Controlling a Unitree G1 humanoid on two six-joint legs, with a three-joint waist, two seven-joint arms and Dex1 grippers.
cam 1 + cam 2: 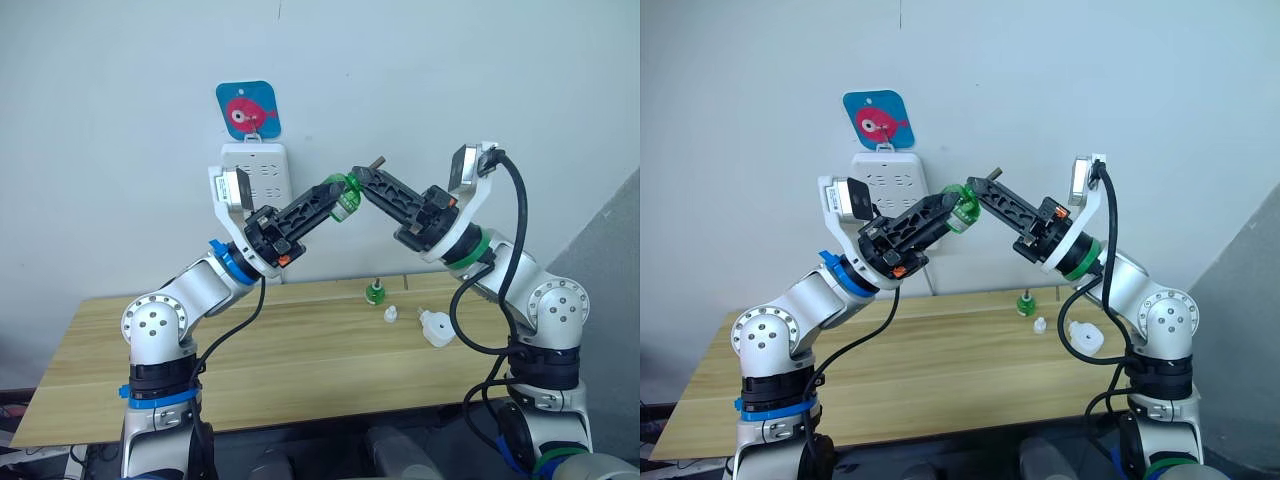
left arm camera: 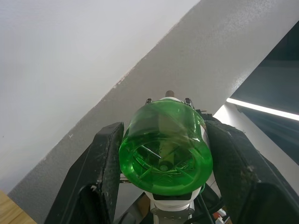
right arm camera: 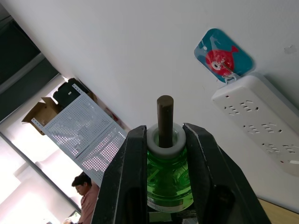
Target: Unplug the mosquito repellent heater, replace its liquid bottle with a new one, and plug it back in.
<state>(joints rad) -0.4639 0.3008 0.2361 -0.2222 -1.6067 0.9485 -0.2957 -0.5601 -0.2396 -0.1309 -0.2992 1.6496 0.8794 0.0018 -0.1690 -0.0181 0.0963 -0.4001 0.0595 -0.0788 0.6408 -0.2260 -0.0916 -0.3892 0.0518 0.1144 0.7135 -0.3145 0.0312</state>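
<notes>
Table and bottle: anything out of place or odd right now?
Nothing spilled or broken. The heater lies loose on the table beside a small white cap and another green bottle. Both grippers, left and right, clamp one green bottle in mid-air, its wick bare.

No words, brands or numbers are readable; the blue tag (image 1: pixel 248 109) on the wall bears a pink fish picture.

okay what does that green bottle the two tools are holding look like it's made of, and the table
Green bottle: looks like translucent glossy plastic, since light passes through and moulded ribs show inside; its neck collar looks opaque white plastic. Table: light wood or wood-look laminate, matte, with visible grain lines.
</notes>
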